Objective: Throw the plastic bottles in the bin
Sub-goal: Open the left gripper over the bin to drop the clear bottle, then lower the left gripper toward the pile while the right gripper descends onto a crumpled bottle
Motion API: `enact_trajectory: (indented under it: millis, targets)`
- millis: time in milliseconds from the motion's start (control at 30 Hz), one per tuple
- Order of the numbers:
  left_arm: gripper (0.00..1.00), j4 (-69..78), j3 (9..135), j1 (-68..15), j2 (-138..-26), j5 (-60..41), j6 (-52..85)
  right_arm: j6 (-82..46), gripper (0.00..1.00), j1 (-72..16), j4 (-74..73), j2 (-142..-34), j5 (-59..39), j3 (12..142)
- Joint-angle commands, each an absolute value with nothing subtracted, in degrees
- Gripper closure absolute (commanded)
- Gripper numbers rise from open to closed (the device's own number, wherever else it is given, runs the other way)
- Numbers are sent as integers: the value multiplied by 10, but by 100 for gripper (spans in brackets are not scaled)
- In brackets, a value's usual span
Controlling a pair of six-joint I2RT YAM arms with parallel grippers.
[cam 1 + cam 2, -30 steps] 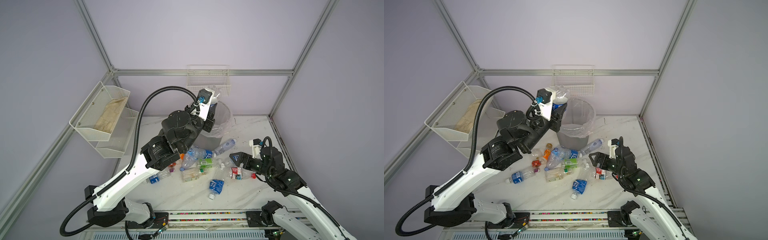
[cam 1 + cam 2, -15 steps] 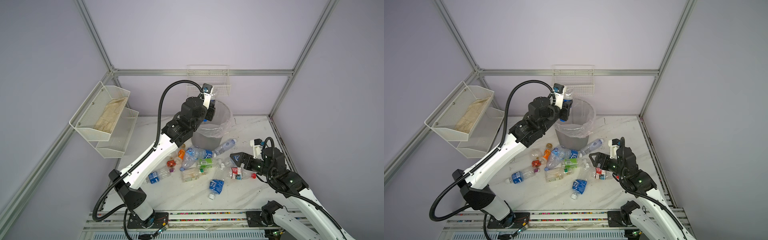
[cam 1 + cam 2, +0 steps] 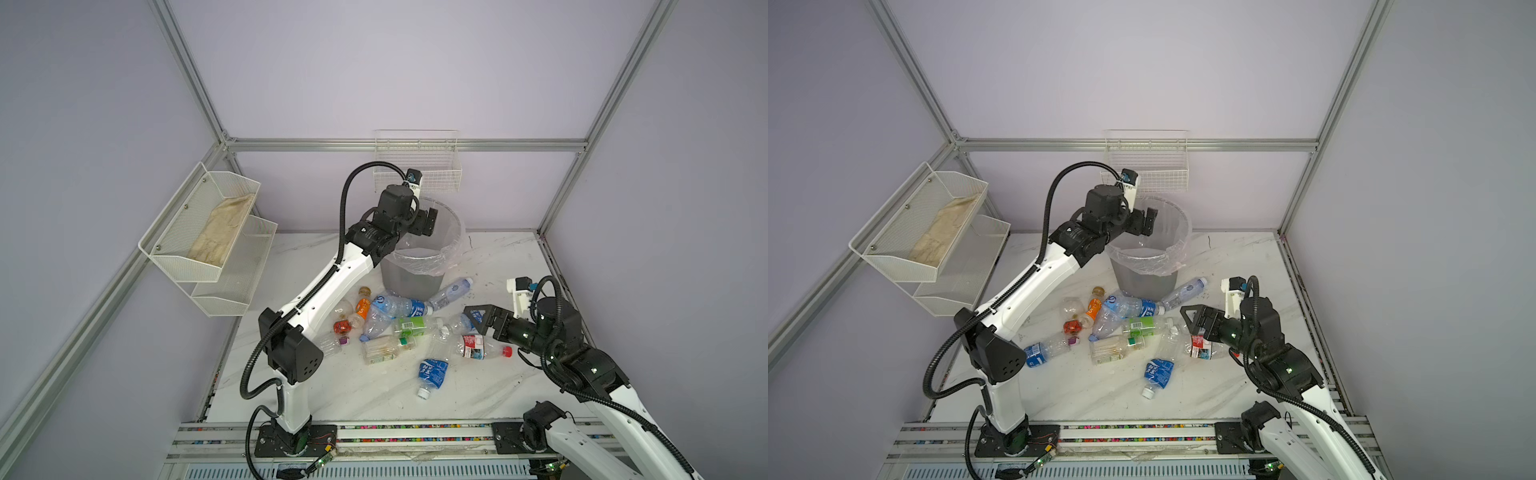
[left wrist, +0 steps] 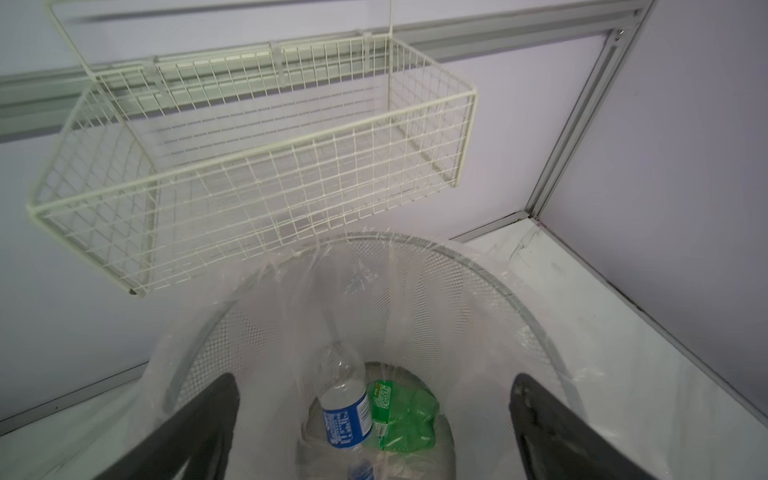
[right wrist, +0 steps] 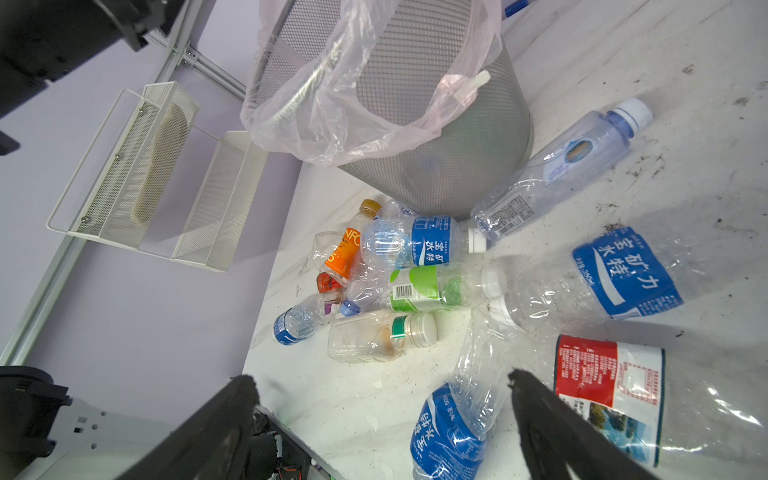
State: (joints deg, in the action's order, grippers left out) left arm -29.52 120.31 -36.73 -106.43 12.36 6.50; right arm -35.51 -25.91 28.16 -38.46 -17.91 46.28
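Note:
The grey mesh bin (image 3: 451, 249) (image 3: 1142, 266) with a clear liner stands at the back of the table. My left gripper (image 3: 428, 220) (image 4: 372, 378) hangs open over its mouth, holding nothing. Inside the bin (image 4: 478, 266) lie a blue-labelled bottle (image 4: 345, 411) and a crushed green bottle (image 4: 405, 419). Several plastic bottles lie scattered on the table in front of the bin. My right gripper (image 3: 473, 322) (image 5: 379, 378) is open high over them, above a crushed blue-labelled bottle (image 5: 453, 432) (image 3: 432, 372). A red-labelled bottle (image 5: 606, 386) (image 3: 473, 347) lies below one finger.
A white wire basket (image 3: 417, 178) (image 4: 249, 166) hangs on the back wall just above the bin. A two-tier white mesh shelf (image 3: 208, 232) holding a cloth sits on the left wall. Aluminium frame posts line the table's edges.
My left arm stretched out toward the bin and its gripper opened; the blue-labelled bottle it held now lies in the bin. The right arm has stayed still.

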Motion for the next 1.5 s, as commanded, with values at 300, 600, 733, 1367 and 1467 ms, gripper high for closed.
enact_trajectory:
  millis: [300, 600, 733, 1367, 1467]
  targets:
    - [0, -224, 1099, -437, -836, 166, 30, -373, 3, -257, 289, -404, -171, 463]
    - [0, -203, 947, -484, -690, 195, 38, -386, 2, -257, 309, -424, -154, 461]
    - [0, -203, 861, -511, -634, 214, 51, -390, 3, -258, 316, -432, -147, 456]
    - [0, -226, 563, -638, -502, 305, 209, -411, 3, -264, 355, -416, -132, 389]
    - [0, -226, 539, -647, -488, 305, 227, -417, 5, -268, 349, -421, -133, 378]
